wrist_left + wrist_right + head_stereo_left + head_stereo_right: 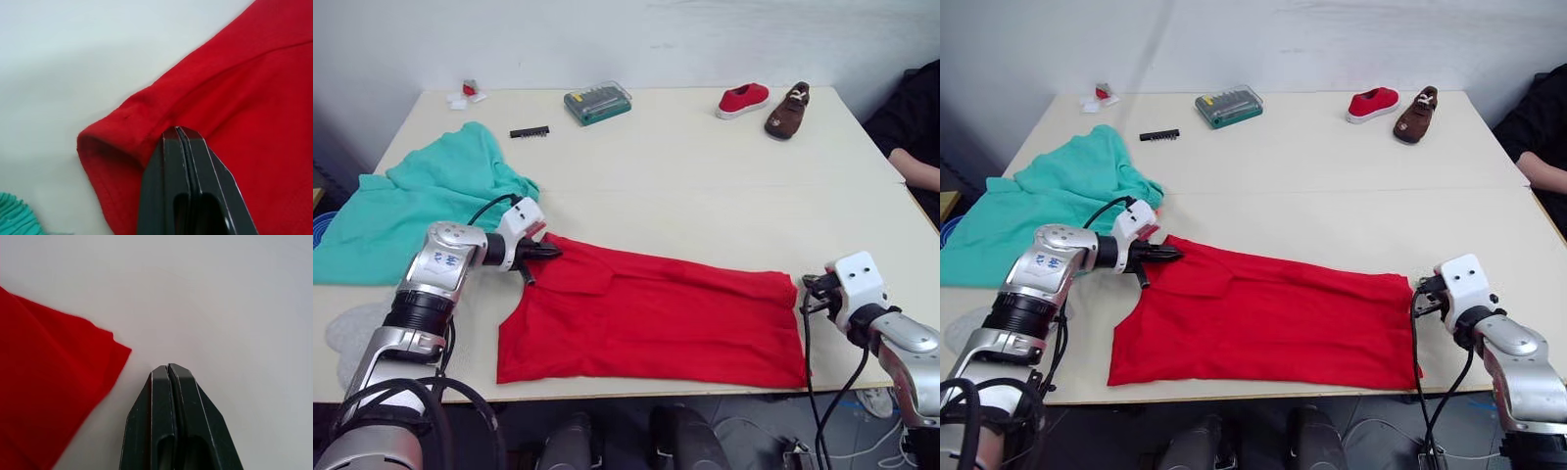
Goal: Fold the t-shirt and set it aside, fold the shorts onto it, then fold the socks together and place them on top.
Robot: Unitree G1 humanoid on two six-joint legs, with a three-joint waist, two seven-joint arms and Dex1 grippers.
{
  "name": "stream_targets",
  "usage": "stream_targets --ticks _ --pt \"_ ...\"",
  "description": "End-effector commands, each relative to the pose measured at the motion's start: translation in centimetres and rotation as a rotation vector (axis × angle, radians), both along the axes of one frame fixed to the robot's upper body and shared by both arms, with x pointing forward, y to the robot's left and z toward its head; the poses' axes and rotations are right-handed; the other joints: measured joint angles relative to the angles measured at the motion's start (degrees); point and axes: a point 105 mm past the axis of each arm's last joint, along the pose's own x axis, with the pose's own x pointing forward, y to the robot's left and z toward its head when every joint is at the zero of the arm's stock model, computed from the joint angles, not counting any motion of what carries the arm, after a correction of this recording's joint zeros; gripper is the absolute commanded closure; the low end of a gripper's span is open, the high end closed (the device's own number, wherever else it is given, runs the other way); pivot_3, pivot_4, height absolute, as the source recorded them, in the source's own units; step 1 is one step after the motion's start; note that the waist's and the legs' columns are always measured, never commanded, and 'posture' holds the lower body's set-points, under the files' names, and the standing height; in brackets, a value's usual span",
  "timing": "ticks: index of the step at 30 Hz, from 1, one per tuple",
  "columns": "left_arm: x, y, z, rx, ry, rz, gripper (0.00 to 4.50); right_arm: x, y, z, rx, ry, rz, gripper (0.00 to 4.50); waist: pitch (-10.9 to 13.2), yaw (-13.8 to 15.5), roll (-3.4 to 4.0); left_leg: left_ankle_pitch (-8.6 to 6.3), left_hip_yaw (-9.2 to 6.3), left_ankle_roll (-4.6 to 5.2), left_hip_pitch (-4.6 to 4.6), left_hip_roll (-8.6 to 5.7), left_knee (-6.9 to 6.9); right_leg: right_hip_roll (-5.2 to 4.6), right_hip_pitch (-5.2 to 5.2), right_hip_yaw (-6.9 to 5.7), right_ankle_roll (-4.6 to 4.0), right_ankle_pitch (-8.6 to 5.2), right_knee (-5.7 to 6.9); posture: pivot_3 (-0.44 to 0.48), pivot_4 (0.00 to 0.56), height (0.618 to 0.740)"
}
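Left gripper (551, 252), fingers pressed together, rests on the sleeve corner of one red t-shirt (656, 318), not visibly pinching it. Right gripper (167, 368), likewise closed and empty, sits just beside the shirt's opposite edge. One teal shorts (421, 201) lies at the cream table's (685, 166) left edge; two shoes (766, 104) far side.

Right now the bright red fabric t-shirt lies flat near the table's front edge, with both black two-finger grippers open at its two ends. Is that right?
Not quite. The bright red fabric t-shirt does lie flat near the front edge, a gripper at each end, but both are shut: the left gripper in the left wrist view and the right gripper in the right wrist view show fingers pressed together.
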Motion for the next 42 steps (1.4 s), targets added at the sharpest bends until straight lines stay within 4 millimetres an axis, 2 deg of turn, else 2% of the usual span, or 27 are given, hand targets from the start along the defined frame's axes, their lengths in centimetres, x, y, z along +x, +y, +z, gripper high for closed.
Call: stream_targets --ticks 1,3,7,10,13,18,20,21,26,30,33,38,42 --pt "-2.1 -1.6 5.7 -0.216 -0.130 -0.132 4.50 -0.5 2.1 5.5 -0.013 -0.117 0.185 4.47 0.18 -0.29 -0.01 0.01 -0.01 0.01 -0.06 0.00 0.01 0.00 -0.04 -0.01 0.00 0.00 0.00 0.000 0.150 0.740" --pt "-3.5 -2.3 6.8 -0.255 -0.156 -0.195 4.50 -0.9 2.7 5.8 -0.031 -0.060 0.278 4.47 0.25 -0.21 -0.10 0.02 -0.02 0.04 -0.12 -0.01 0.04 0.00 -0.06 -0.01 0.01 0.00 -0.03 0.000 0.150 0.740" --pt "-5.6 -3.8 7.1 -0.275 -0.137 -0.299 4.50 -1.2 2.2 4.7 -0.080 0.078 0.367 4.47 0.25 0.08 -0.10 0.01 -0.07 0.04 0.00 -0.02 -0.06 0.00 0.13 -0.07 0.01 0.01 -0.23 0.000 0.150 0.740" --pt "-8.1 -5.3 7.4 -0.327 -0.042 -0.436 3.55 -1.2 0.9 4.0 -0.112 0.156 0.385 3.52 0.27 0.41 -0.12 0.03 -0.05 0.10 -0.06 -0.06 -0.06 0.00 0.13 -0.07 0.06 0.04 -0.33 0.000 0.150 0.740" --pt "-9.5 -5.6 7.6 -0.293 -0.013 -0.518 2.62 -1.0 0.4 3.4 -0.130 0.247 0.401 2.49 0.31 0.59 -0.18 0.02 -0.04 0.11 -0.10 -0.06 -0.04 0.00 0.11 -0.07 0.08 0.05 -0.36 0.000 0.150 0.740" --pt "-9.4 -4.0 6.8 -0.216 -0.012 -0.520 1.02 0.2 2.5 2.5 -0.127 0.262 0.423 0.72 0.31 -0.02 -0.18 0.08 -0.04 -0.01 -0.03 -0.04 -0.25 0.03 0.06 -0.07 0.03 0.02 -0.37 0.000 0.150 0.740" --pt "-9.4 -4.1 7.0 -0.204 -0.023 -0.508 0.33 0.7 3.1 2.8 -0.085 0.259 0.414 0.00 0.32 -0.17 -0.17 0.09 -0.04 -0.03 -0.04 -0.03 -0.28 0.03 0.04 -0.07 0.03 0.02 -0.39 0.000 0.150 0.740" --pt "-9.5 -4.4 7.3 -0.213 -0.023 -0.511 0.03 0.8 3.2 2.9 -0.075 0.265 0.417 0.00 0.33 -0.11 -0.16 0.09 -0.04 -0.03 -0.06 -0.04 -0.28 0.03 0.02 -0.07 0.03 0.02 -0.39 0.000 0.150 0.740" --pt "-9.9 -5.7 7.4 -0.206 -0.040 -0.549 0.03 1.2 2.3 3.1 -0.035 0.310 0.394 0.00 0.33 0.16 -0.15 0.08 -0.04 0.02 -0.12 -0.06 -0.24 0.02 0.02 -0.08 0.04 0.02 -0.48 0.000 0.150 0.740" --pt "-10.0 -6.9 7.7 -0.236 -0.062 -0.573 0.03 1.5 1.1 2.4 -0.015 0.386 0.363 0.00 0.33 0.43 -0.14 0.06 -0.03 0.06 -0.13 -0.07 -0.22 0.02 0.04 -0.07 0.05 0.03 -0.52 0.000 0.150 0.740" --pt "-10.0 -6.6 7.1 -0.224 -0.060 -0.578 0.03 1.6 1.5 1.1 -0.095 0.441 0.419 0.00 0.33 0.56 -0.14 0.07 -0.02 0.06 -0.13 -0.06 -0.24 0.03 0.02 -0.09 0.05 0.03 -0.50 0.000 0.150 0.740" --pt "-9.6 -6.6 6.4 -0.200 -0.089 -0.541 0.03 2.5 3.1 1.2 -0.005 0.460 0.430 0.00 0.34 -0.36 -0.12 0.08 0.02 0.05 -0.12 -0.05 -0.25 0.04 0.00 -0.08 0.05 0.03 -0.49 0.000 0.150 0.740" --pt "-9.4 -6.7 6.4 -0.200 -0.105 -0.535 0.03 2.5 3.4 0.1 -0.005 0.514 0.432 0.00 0.35 -0.17 -0.12 0.09 0.00 0.05 -0.13 -0.04 -0.22 0.04 0.01 -0.10 0.05 0.03 -0.50 0.000 0.150 0.740"
